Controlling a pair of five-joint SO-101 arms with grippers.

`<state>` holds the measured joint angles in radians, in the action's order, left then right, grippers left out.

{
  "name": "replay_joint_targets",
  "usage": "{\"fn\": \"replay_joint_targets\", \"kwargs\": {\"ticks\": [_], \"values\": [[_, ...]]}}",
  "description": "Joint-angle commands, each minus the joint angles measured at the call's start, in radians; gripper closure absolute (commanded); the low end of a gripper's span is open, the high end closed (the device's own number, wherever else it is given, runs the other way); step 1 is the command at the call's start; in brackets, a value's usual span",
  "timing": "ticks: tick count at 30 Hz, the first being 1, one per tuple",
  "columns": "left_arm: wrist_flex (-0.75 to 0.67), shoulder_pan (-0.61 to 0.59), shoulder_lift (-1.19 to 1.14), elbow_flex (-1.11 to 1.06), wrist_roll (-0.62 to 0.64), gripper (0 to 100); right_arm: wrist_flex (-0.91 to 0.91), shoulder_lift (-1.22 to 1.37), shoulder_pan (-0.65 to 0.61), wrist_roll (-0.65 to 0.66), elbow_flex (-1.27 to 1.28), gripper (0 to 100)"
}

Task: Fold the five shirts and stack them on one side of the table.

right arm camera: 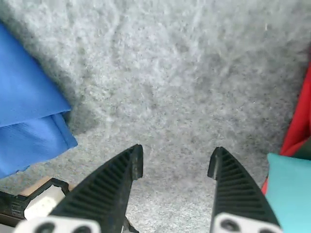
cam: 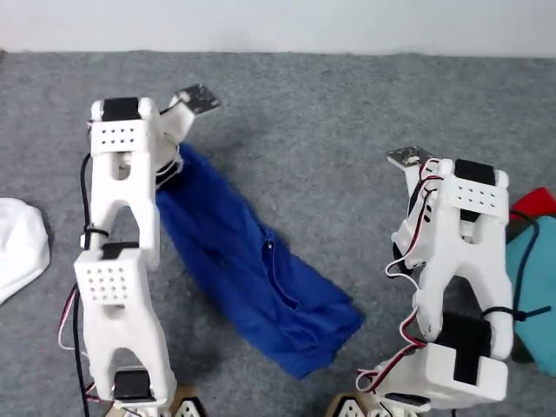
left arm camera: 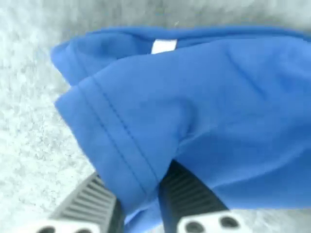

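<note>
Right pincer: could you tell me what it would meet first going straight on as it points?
Most likely the bare grey table covering: the open right pincer aims between the blue shirt and the red shirt, touching neither. Depth is hard to judge.

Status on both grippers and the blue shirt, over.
Left gripper shut on blue shirt. Right gripper open over grey mat. White cloth, red cloth, teal cloth at edges.

Bench (cam: 347, 130): grey, felt-like fuzzy covering, evenly lit
Wall (cam: 278, 24): plain white, along bench's far edge
</note>
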<state>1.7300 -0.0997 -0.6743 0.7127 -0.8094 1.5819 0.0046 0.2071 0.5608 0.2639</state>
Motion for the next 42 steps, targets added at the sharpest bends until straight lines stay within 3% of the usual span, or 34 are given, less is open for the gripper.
{"fn": "replay_joint_targets", "kwargs": {"ticks": [1, 9, 15, 26, 30, 42], "values": [[0.029, 0.081, 0.259, -0.185, -0.037, 99, -0.012, -0.007, 0.019, 0.008, -0.049, 76.5], [0.029, 0.298, 0.718, -0.714, -0.081, 99, -0.016, 0.001, 0.154, 0.106, -0.049, 76.5], [0.029, 0.539, 0.895, -0.894, 0.049, 99, -0.016, 0.001, 0.254, 0.187, -0.049, 76.5], [0.029, 0.974, 0.911, -1.095, 0.347, 99, -0.016, 0.001, 0.337, 0.249, -0.049, 76.5], [0.029, 1.023, 0.918, -1.092, 0.427, 98, -0.016, 0.001, 0.338, 0.247, -0.049, 76.5], [0.029, 1.022, 0.921, -1.041, 0.612, 98, -0.008, 0.001, 0.338, 0.247, -0.049, 76.5]]}}
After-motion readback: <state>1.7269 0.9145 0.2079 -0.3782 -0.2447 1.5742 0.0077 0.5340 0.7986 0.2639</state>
